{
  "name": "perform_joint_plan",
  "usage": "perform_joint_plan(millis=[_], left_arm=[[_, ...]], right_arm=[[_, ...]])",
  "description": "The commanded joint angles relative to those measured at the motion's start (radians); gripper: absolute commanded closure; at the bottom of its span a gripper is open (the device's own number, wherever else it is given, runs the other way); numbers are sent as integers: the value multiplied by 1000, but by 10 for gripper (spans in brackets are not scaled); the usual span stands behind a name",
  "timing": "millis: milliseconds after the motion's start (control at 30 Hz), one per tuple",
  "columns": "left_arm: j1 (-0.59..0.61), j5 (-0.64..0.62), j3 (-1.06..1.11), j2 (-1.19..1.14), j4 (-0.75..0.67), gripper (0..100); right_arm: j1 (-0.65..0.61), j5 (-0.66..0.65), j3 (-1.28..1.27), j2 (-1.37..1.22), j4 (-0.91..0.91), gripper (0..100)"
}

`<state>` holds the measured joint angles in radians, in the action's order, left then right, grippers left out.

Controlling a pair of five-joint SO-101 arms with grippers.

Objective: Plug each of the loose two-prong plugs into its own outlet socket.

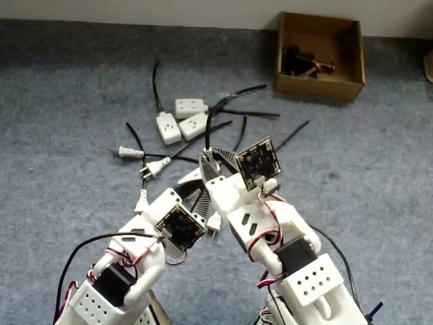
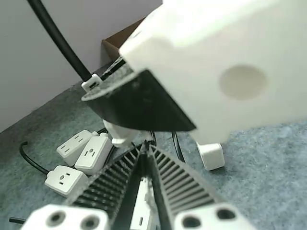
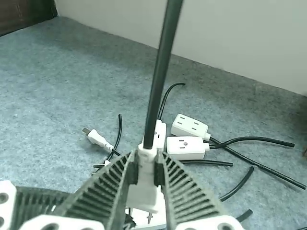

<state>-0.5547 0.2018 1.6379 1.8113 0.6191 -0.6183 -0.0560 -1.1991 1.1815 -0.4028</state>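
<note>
My right gripper (image 1: pixel 211 162) (image 3: pixel 146 155) is shut on a white two-prong plug (image 3: pixel 146 184), whose black cord (image 3: pixel 160 62) rises away from the fingers. Just beneath it, my left gripper (image 1: pixel 198 184) (image 2: pixel 145 151) is shut and empty. Three white sockets (image 1: pixel 189 107) (image 1: pixel 168 127) (image 1: pixel 194 126) lie together on the carpet beyond both grippers. Loose plugs (image 1: pixel 130 153) (image 1: pixel 155 167) (image 1: pixel 142 201) rest to their left, nearer the arms. Another small white piece (image 1: pixel 214 222) lies between the arms.
The floor is grey carpet (image 1: pixel 365 162) strewn with short black cords (image 1: pixel 250 114). A cardboard box (image 1: pixel 318 84) holding dark parts stands at the back right. Open carpet lies to the far left and right.
</note>
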Motion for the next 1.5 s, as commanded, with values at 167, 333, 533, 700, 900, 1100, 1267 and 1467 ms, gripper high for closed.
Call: perform_joint_plan(millis=[167,333,533,700,900,1100,1267,1467], left_arm=[[5,-8,-22,12,-26,994],[38,-9,-21,10,-31,994],[42,-9,39,8,-129,994],[74,-9,39,10,-135,994],[74,-9,39,10,-135,994],[94,-9,39,10,-137,994],[133,-9,50,7,-187,994],[134,-9,50,7,-190,994]], right_arm=[[-7,6,67,30,-2,993],[-7,6,67,58,-12,993],[-54,8,73,61,-82,993],[-59,8,73,61,-82,993],[-61,8,73,61,-85,993],[-61,8,67,61,-85,993],[-61,8,67,61,-87,993],[-61,8,67,61,-88,993]])
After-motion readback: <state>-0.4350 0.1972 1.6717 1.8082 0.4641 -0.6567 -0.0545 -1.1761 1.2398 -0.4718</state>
